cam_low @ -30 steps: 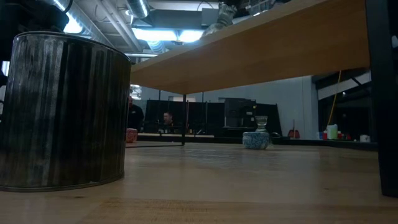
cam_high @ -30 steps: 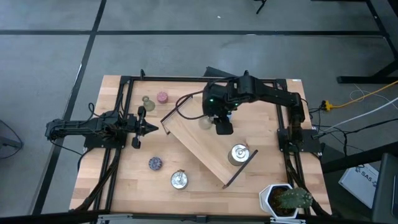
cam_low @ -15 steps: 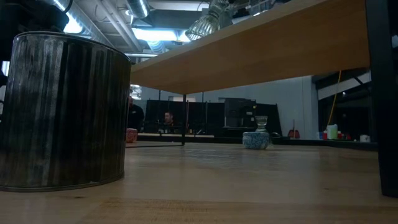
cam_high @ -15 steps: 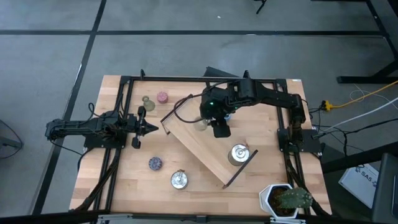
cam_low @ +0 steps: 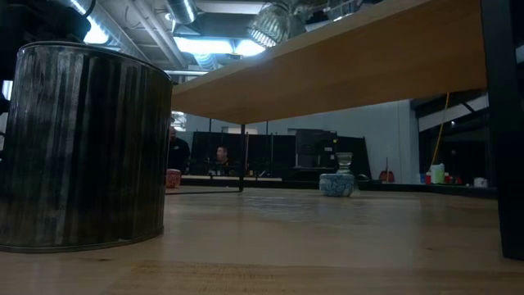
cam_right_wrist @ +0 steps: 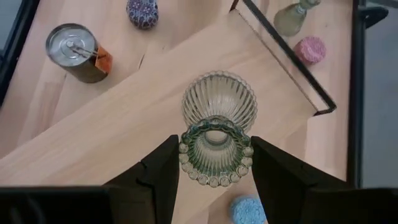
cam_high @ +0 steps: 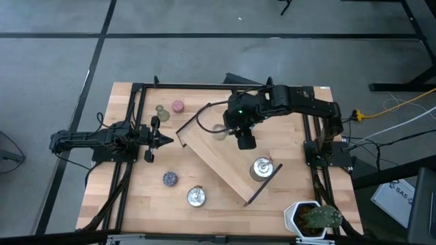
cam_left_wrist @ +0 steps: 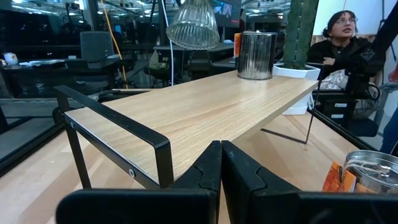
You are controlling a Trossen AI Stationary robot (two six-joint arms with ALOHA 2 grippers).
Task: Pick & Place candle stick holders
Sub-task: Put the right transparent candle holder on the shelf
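My right gripper is shut on a pale olive-green ribbed glass bell-shaped holder above the far left part of the wooden tray. The holder also shows in the left wrist view and the low view. A silver holder stands on the tray's near right end. On the table stand a second silver holder, a purple one, a pink one, an olive one and a blue one. My left gripper waits at the table's left, shut and empty. My right gripper pinches the holder's beaded round foot between its two fingers, one on each side. The fingers come from above, slanting down. The holder hangs below them with its wide bell mouth down, clear of the tray top.
The tray stands raised on black wire legs and runs slantwise across the table's middle. A potted green plant stands at the near right corner. People sit in the room beyond the table.
My right gripper has lifted the bell-shaped holder a little higher over the tray. The holder stays clear of the tray, mouth down.
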